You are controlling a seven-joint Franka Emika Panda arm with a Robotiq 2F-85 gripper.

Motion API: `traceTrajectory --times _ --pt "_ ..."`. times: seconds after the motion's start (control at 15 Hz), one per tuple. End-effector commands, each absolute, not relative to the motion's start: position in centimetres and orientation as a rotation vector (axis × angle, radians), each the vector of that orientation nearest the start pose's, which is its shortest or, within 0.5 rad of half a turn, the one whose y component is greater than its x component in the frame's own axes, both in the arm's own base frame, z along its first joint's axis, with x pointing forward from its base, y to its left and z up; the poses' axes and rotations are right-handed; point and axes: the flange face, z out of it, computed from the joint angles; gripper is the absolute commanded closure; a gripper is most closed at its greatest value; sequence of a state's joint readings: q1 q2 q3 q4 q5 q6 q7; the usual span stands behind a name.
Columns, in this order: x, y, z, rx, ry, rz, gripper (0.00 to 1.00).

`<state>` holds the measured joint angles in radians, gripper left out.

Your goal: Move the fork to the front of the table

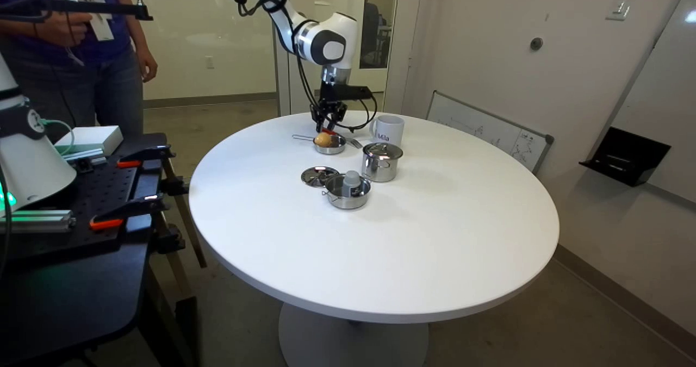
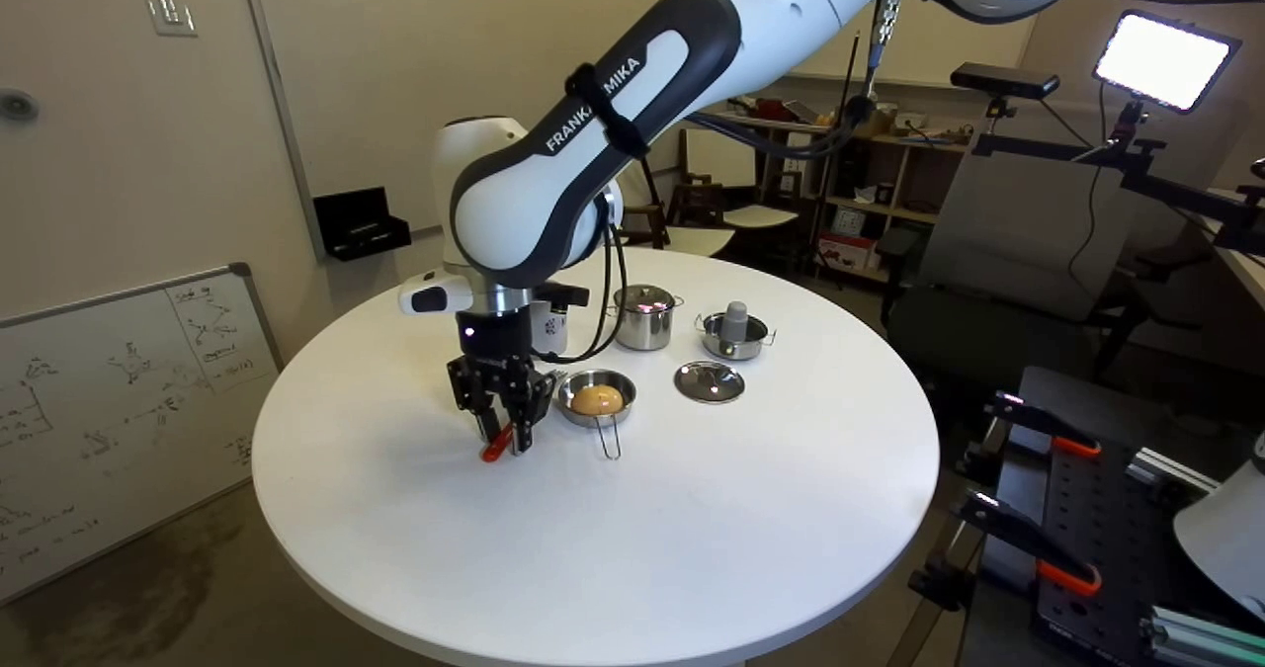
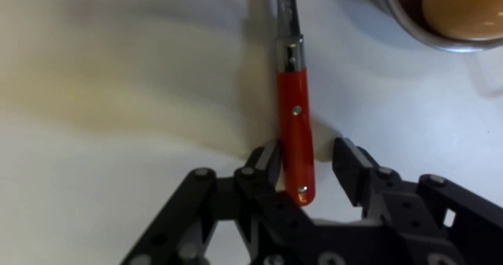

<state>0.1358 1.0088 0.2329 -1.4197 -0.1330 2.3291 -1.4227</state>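
The fork has a red handle (image 3: 296,127) with metal rivets and a silver neck, and lies on the white round table (image 1: 446,236). Its red handle also shows in both exterior views (image 1: 329,131) (image 2: 496,446); its metal tines (image 1: 354,143) lie beside the small pan. My gripper (image 3: 306,151) is open and low over the table, with a finger on each side of the handle's end. In the wrist view the left finger is right beside the handle, perhaps touching; a gap shows on the right. The gripper also shows in both exterior views (image 1: 325,126) (image 2: 506,437).
A small metal pan (image 2: 567,412) holding a brown egg (image 2: 597,399) stands close beside the gripper. A white mug (image 1: 389,130), a lidded metal pot (image 1: 380,166), an open pot (image 1: 348,200) with a grey object inside and a loose lid (image 1: 317,176) stand nearby.
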Motion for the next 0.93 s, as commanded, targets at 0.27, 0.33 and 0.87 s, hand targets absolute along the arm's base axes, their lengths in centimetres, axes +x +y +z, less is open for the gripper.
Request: traceTrajectory --times 0.27,0.33,0.87 --pt "66.9 22.1 10.1 2.069 2.535 -0.02 0.96" --pt "66.9 22.1 10.4 2.068 2.529 -0.019 0.95" --pt "68.2 21.8 16.3 1.942 2.47 -0.041 0.95"
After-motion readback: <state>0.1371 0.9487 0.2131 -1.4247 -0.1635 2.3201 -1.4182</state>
